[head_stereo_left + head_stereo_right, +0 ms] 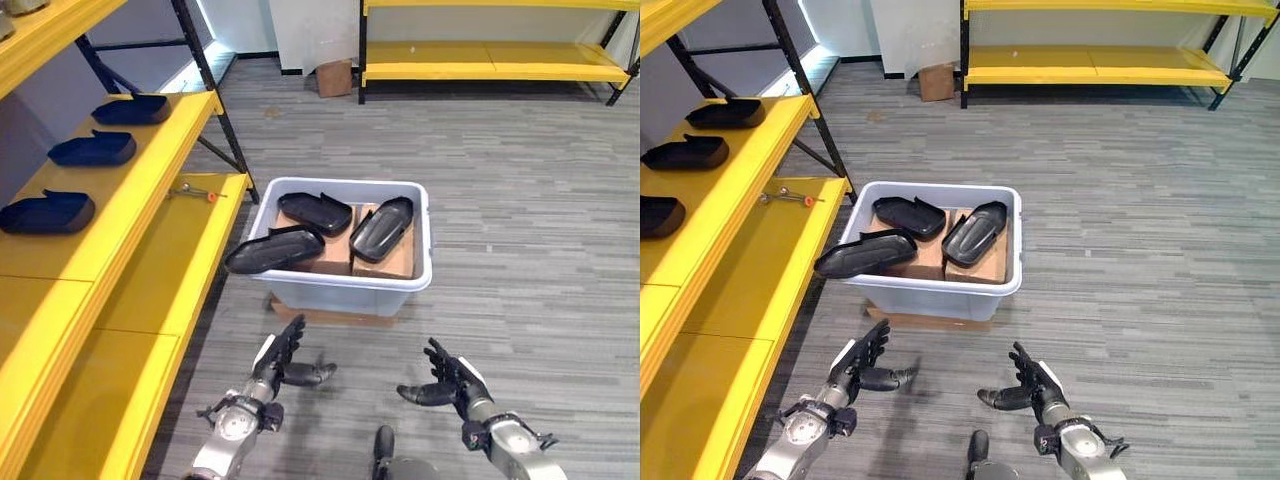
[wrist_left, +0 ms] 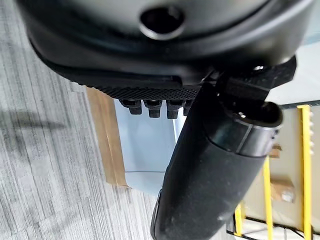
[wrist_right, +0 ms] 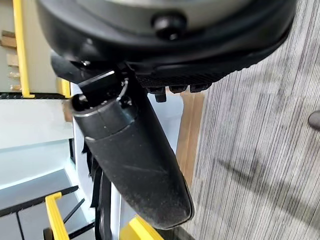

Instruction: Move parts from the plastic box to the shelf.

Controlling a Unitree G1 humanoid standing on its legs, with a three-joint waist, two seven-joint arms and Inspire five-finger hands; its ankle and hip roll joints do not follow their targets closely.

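Now both hands hover empty at the bottom of the frame, just short of the plastic box.

Left hand and right hand have fingers straight and spread, thumbs turned inward, holding nothing. Three black parts lie in the box at centre on cardboard blocks, one part overhanging its left rim. Three more parts sit on the yellow shelf at upper left, a small tool on the level below.

The plastic box is smooth, pale translucent plastic; the black parts inside look glossy, lying on matt brown cardboard. The shelf is smooth yellow-painted metal.
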